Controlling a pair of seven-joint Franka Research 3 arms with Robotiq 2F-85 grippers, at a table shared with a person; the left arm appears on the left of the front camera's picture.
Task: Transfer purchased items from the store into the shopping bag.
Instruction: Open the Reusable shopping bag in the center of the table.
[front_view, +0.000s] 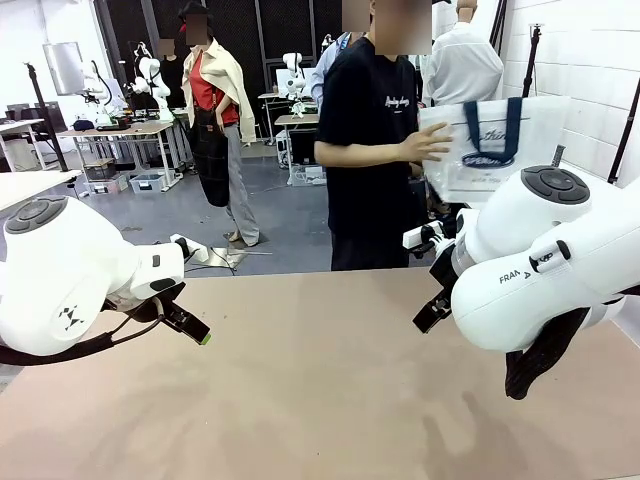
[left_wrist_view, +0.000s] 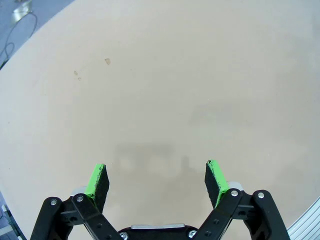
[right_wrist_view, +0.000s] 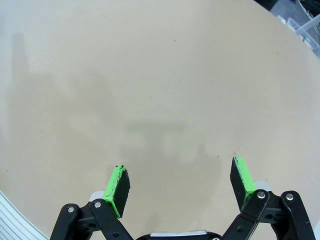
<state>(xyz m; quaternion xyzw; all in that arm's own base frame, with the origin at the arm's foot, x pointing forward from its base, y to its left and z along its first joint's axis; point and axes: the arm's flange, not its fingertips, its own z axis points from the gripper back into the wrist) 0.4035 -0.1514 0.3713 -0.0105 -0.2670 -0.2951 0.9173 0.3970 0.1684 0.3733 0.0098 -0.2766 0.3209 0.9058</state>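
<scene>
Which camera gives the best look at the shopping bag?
The front view: a person's hand holds the shopping bag up beyond the table, handles and logo facing us. Both wrist views face that table.

There is one left arm (front_view: 60, 280) and one right arm (front_view: 560, 270), so two arms. There are two left fingers (left_wrist_view: 100, 182) and two right fingers (right_wrist_view: 119, 187), with four green pads in all. There is one bench (front_view: 320, 400). One person (front_view: 370, 150) stands at it, holding one shopping bag (front_view: 500, 150).
</scene>
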